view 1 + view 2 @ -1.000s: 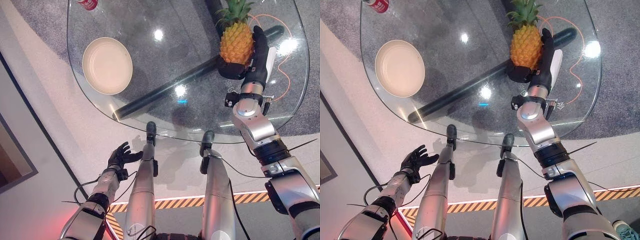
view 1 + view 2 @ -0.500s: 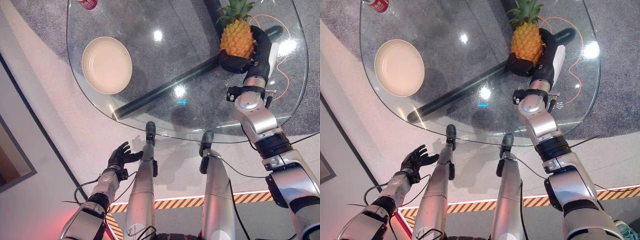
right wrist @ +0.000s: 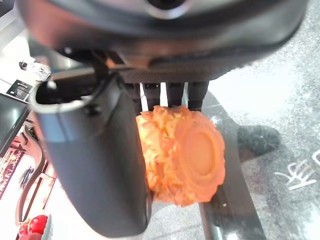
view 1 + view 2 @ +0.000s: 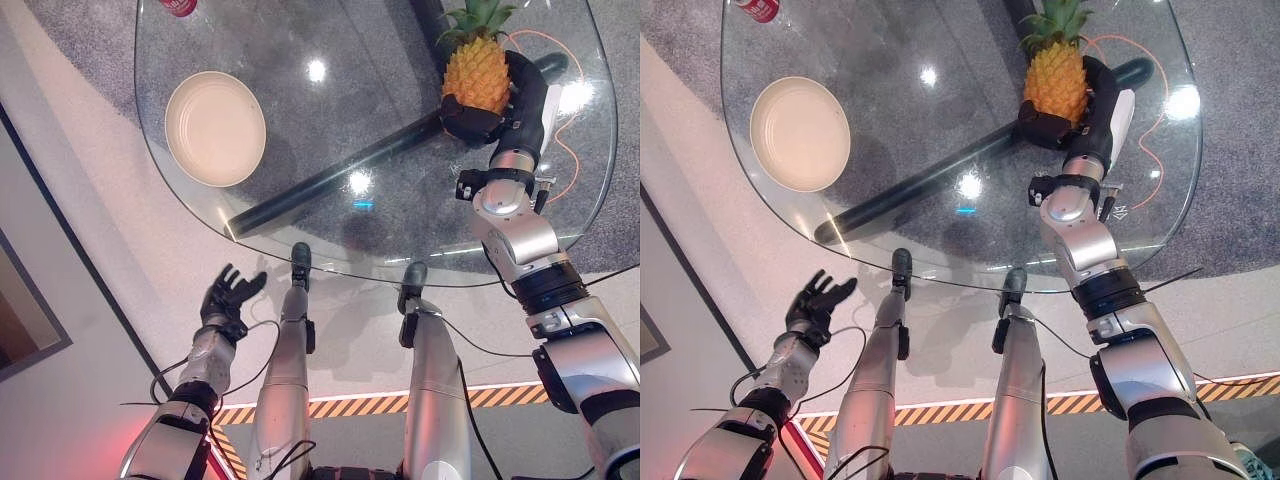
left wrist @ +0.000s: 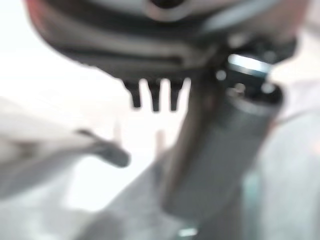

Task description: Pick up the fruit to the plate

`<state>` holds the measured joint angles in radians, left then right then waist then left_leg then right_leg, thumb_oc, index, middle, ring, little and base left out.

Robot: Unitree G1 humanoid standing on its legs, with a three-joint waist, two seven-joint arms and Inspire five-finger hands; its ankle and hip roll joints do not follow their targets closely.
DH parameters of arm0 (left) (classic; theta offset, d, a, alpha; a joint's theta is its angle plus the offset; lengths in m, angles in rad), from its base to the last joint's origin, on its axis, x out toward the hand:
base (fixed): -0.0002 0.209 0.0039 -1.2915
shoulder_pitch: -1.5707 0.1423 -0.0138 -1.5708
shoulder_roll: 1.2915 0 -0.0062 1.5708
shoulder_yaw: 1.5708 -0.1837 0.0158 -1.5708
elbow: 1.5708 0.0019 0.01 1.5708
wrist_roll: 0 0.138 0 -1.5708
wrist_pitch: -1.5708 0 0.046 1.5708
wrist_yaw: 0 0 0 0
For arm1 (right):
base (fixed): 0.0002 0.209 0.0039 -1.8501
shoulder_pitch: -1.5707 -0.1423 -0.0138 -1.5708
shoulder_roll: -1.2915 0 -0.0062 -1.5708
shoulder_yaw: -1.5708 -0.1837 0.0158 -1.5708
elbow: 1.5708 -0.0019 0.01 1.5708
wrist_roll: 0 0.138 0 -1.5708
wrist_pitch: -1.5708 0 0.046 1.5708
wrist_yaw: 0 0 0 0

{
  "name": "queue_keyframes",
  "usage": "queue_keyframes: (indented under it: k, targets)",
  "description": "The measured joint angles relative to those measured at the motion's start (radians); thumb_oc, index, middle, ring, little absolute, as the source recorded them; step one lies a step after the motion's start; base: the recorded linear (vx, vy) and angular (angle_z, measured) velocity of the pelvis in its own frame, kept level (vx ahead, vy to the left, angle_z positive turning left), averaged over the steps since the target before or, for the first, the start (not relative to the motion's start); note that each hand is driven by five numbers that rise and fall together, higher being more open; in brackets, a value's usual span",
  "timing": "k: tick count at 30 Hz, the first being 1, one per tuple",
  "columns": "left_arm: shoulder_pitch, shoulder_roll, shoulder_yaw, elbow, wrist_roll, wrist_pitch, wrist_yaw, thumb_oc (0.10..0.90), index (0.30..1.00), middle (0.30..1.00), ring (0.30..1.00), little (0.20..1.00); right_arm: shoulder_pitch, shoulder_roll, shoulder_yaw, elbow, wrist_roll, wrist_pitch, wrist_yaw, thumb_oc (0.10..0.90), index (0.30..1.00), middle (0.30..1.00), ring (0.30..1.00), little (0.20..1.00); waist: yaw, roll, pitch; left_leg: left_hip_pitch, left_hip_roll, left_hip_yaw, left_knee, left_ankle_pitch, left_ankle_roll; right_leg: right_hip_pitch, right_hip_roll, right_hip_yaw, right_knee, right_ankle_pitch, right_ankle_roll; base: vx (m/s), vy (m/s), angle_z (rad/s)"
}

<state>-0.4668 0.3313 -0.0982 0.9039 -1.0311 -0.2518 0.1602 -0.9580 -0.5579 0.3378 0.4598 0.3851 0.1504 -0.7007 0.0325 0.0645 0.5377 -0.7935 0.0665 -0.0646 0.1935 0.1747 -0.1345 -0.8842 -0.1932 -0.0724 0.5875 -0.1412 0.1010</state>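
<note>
An orange pineapple (image 4: 476, 72) with a green crown stands at the far right of the round glass table (image 4: 330, 225). My right hand (image 4: 505, 105) is shut on it, fingers curled along its side and thumb across its base; the right wrist view shows the pineapple's base (image 3: 182, 157) held against the palm. A cream plate (image 4: 214, 129) lies on the table's left side, far from the fruit. My left hand (image 4: 226, 297) hangs open below the table's near edge, at the lower left, holding nothing.
A red can (image 4: 180, 7) stands at the table's far left edge. A dark bar (image 4: 330, 175) of the table's base runs diagonally under the glass. An orange cable (image 4: 570, 150) curls on the floor at the right. Striped floor tape (image 4: 350, 405) lies near my feet.
My right hand has closed its fingers round the pineapple and shifted slightly. My left hand has moved and turned, fingers pointing up.
</note>
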Motion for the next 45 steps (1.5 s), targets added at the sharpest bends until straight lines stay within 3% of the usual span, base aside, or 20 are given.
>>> queue_keyframes:
  k: [8,14,22,28,37,45]
  targets:
    - [-0.126,0.053,0.086,-0.070,-0.067,-0.186,0.306,0.800,0.900,0.900,0.900,0.900,0.032,0.002,-0.006,-0.022,-0.034,-0.036,-0.020,0.100,0.300,0.300,0.300,0.200,0.007,0.000,0.000,-0.022,0.011,-0.029,-0.002,0.005,-0.009,-0.020,0.007,-0.028,0.019,-0.021,-0.008,-0.02,-0.067,0.05]
    - [-0.187,0.064,0.089,-0.069,0.012,-0.258,0.483,0.800,0.900,0.900,0.900,0.900,0.035,0.002,-0.002,-0.051,-0.033,-0.051,-0.025,0.100,0.300,0.300,0.300,0.200,-0.008,0.000,0.000,-0.040,0.013,-0.030,-0.002,0.009,-0.015,-0.035,0.009,-0.031,0.019,-0.017,-0.016,0.00,-0.006,0.00]
    - [-0.237,0.085,0.097,-0.206,0.168,-0.325,0.569,0.800,0.900,0.900,0.900,0.900,0.074,-0.003,-0.017,-0.113,-0.078,-0.058,-0.028,0.100,0.300,0.300,0.300,0.200,-0.010,-0.001,-0.001,-0.055,0.013,-0.030,-0.001,0.010,-0.016,-0.049,0.009,-0.031,0.018,-0.015,-0.018,0.00,0.000,0.00]
    - [-0.238,0.085,0.097,-0.297,0.220,-0.349,0.559,0.800,0.900,0.900,0.900,0.900,0.123,0.003,-0.027,-0.161,-0.196,-0.061,-0.012,0.100,0.300,0.300,0.300,0.200,-0.013,-0.002,0.000,-0.064,0.013,-0.030,-0.002,0.010,-0.016,-0.058,0.009,-0.031,0.019,-0.016,-0.018,0.00,0.000,0.00]
    - [-0.228,0.047,0.088,-0.427,0.222,-0.356,0.345,0.800,0.900,0.900,0.900,0.900,0.149,0.006,-0.040,-0.173,-0.390,-0.065,0.082,0.100,0.300,0.300,0.300,0.200,-0.016,-0.002,0.000,-0.065,0.012,-0.029,-0.003,0.010,-0.016,-0.061,0.009,-0.030,0.020,-0.016,-0.017,0.00,0.000,0.00]
    - [-0.222,0.036,0.037,-0.482,0.212,-0.205,0.089,0.800,0.900,0.900,0.900,0.900,0.164,0.004,-0.043,-0.215,-0.509,-0.075,0.182,0.100,0.300,0.300,0.300,0.200,-0.034,-0.002,0.000,-0.065,0.012,-0.027,-0.007,0.010,-0.016,-0.063,0.009,-0.028,0.019,-0.017,-0.016,0.00,0.000,0.00]
